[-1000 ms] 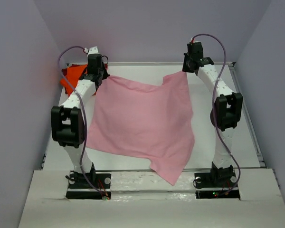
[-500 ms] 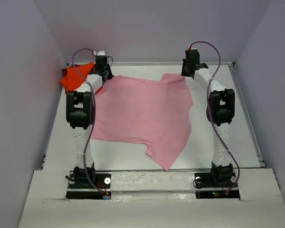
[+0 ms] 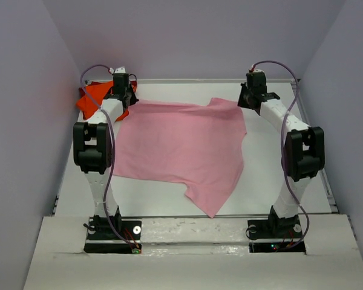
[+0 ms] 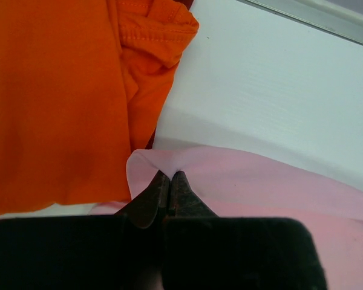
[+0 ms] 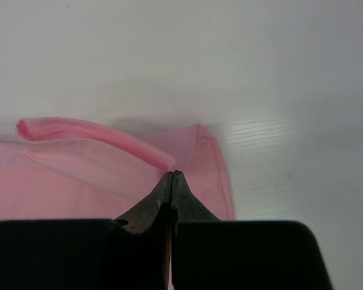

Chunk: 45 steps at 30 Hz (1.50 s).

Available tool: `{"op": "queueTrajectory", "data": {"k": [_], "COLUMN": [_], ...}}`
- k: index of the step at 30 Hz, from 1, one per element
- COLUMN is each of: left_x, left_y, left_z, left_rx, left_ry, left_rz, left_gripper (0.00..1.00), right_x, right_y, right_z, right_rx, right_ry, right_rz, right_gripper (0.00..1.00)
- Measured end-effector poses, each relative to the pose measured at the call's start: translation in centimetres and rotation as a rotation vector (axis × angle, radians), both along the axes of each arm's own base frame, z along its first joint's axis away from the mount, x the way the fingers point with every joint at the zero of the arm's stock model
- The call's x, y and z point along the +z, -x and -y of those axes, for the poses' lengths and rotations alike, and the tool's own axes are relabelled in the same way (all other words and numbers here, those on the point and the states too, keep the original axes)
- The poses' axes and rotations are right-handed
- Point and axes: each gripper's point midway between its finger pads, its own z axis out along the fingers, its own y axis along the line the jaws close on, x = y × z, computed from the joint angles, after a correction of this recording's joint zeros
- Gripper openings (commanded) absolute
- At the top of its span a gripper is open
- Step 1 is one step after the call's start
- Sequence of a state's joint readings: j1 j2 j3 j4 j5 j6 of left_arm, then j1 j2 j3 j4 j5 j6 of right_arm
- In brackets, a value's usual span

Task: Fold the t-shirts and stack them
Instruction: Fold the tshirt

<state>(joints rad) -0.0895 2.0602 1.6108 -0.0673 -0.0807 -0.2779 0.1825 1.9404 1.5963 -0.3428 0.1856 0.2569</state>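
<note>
The light pink t-shirt [image 3: 181,145] lies spread over the middle of the white table, one corner hanging toward the near edge. My left gripper [image 3: 124,101] is shut on its far left corner [image 4: 169,163]. My right gripper [image 3: 247,101] is shut on its far right corner [image 5: 187,151], where the hem is rolled. The bright orange t-shirt [image 3: 94,99] lies folded at the far left corner, just left of my left gripper, and fills the left of the left wrist view [image 4: 60,96]. A sliver of dark red cloth shows under it [image 4: 150,140].
The white table [image 3: 290,175] is walled by lavender panels on the left, right and back. A metal rail [image 4: 314,18] runs along the far edge. Bare tabletop lies right of the pink shirt.
Both grippers, still gripping the pink shirt's far corners, have lowered and spread outward to the back of the table. The shirt went from lifted and draped to lying flatter on the table.
</note>
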Motion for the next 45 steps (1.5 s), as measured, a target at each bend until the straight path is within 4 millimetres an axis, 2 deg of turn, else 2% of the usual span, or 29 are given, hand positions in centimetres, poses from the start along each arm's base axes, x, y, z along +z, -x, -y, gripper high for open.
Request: {"op": "queueTrajectory", "data": {"k": [4, 9, 21, 27, 31, 38, 45], "left_x": [1.5, 1.8, -1.8, -3.3, -4.5, -4.4, -3.8], "left_y": [2.1, 4.3, 7.3, 8.5, 10.2, 12.7, 14.1], "left_z": [-0.4, -0.9, -2.1, -2.5, -2.6, -2.7, -3.0], "left_rx": [0.01, 0.022, 0.056, 0.073, 0.086, 0.106, 0.127], "left_ry": [-0.006, -0.015, -0.059, -0.063, -0.053, -0.033, -0.027], "left_rz": [0.019, 0.013, -0.079, -0.117, -0.155, -0.175, -0.176], "left_gripper": [0.0, 0.0, 0.0, 0.0, 0.0, 0.0, 0.0], "right_x": [1.1, 0.5, -2.0, -4.2, -5.2, -5.1, -5.4], "right_y": [2.8, 5.5, 10.1, 12.3, 13.9, 15.2, 16.7], "right_z": [0.3, 0.7, 0.6, 0.4, 0.6, 0.7, 0.9], "right_rx": [-0.015, -0.029, -0.016, -0.011, -0.015, -0.018, -0.021], "right_ry": [-0.03, -0.044, -0.082, -0.102, -0.103, -0.111, -0.12], "right_rz": [0.011, -0.014, -0.1, -0.159, -0.188, -0.188, -0.195], "right_gripper": [0.0, 0.0, 0.0, 0.0, 0.0, 0.0, 0.0]}}
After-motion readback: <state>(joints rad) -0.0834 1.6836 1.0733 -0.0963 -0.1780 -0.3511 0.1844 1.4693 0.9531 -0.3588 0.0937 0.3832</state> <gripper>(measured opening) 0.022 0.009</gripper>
